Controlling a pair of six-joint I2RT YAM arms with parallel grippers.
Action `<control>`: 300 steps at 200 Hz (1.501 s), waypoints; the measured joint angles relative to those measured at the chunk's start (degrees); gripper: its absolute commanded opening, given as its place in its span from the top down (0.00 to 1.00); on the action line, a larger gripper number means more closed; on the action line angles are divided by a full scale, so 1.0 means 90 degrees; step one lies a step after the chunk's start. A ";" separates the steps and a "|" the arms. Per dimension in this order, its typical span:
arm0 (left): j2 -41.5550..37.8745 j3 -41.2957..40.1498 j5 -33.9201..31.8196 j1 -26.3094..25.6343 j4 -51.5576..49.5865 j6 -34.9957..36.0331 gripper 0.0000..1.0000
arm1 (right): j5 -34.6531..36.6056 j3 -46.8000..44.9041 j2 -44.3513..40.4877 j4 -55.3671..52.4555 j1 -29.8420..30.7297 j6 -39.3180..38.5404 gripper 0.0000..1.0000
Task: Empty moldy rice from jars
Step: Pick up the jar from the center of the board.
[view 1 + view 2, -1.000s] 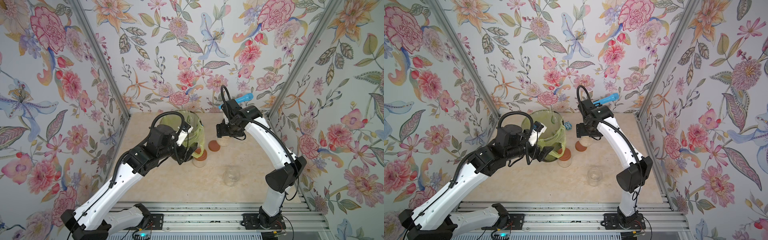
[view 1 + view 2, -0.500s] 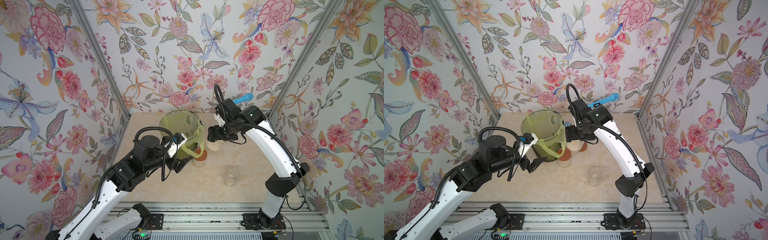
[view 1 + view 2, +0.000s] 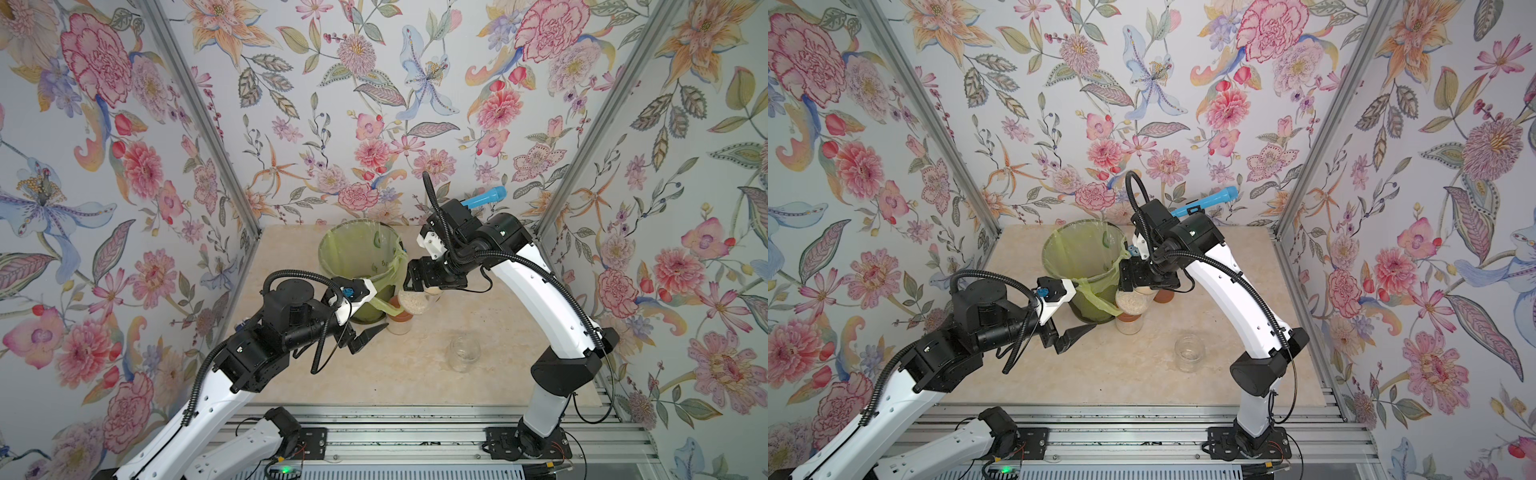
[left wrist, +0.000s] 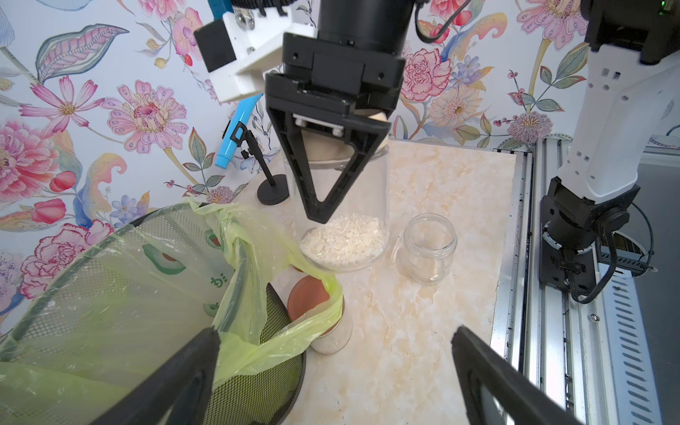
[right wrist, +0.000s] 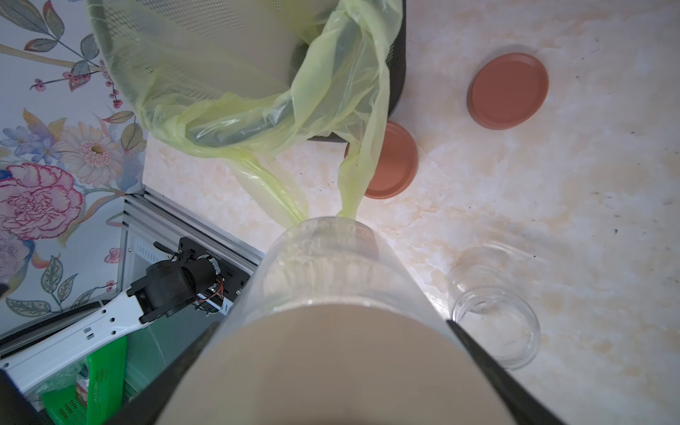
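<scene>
My right gripper [image 3: 419, 286] [image 4: 320, 215] [image 5: 333, 323] is shut on a clear jar [image 3: 413, 301] [image 3: 1133, 303] [image 4: 371, 191] [image 5: 331, 257] by its beige lid [image 5: 331, 368]. It holds the jar tilted above the table beside the bin. Moldy rice [image 4: 344, 241] lies in the jar's base. A second jar [image 3: 400, 326] [image 4: 333, 340] with a reddish-brown lid [image 4: 309, 296] [image 5: 393, 162] stands against the bin, holding rice. A third jar [image 3: 463, 353] [image 3: 1190, 353] [image 4: 428, 246] [image 5: 496, 316] stands open, holding nothing. My left gripper [image 3: 365, 334] [image 3: 1075, 334] [image 4: 335, 329] is open in front of the bin, gripping nothing.
A dark mesh bin [image 3: 332, 257] [image 3: 1054, 257] [image 4: 279, 375] [image 5: 399, 73] lined with a yellow-green bag stands at the back middle, bag flaps hanging over its front. A loose reddish-brown lid [image 3: 1163, 296] [image 5: 507, 90] lies on the table. A blue tool on a black stand [image 3: 484, 198] [image 4: 235, 136] is by the back wall.
The right gripper has carried the beige-lidded jar left, off the table and toward the bin. My left arm has pulled back from the bin toward the front left.
</scene>
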 measured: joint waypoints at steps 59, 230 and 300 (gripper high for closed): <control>0.0493 0.0000 0.0155 0.0000 0.0393 0.0168 0.00 | -0.1003 0.0435 -0.0155 -0.0046 -0.0044 -0.0002 1.00; 0.1477 0.0000 0.0833 0.0002 0.1637 0.0138 0.00 | -0.1214 0.0391 -0.0250 0.0430 0.0274 0.0002 1.00; 0.1513 -0.0075 0.0942 0.0066 0.2008 -0.0019 0.19 | -0.1304 0.0391 -0.0141 0.0610 0.0289 0.0002 1.00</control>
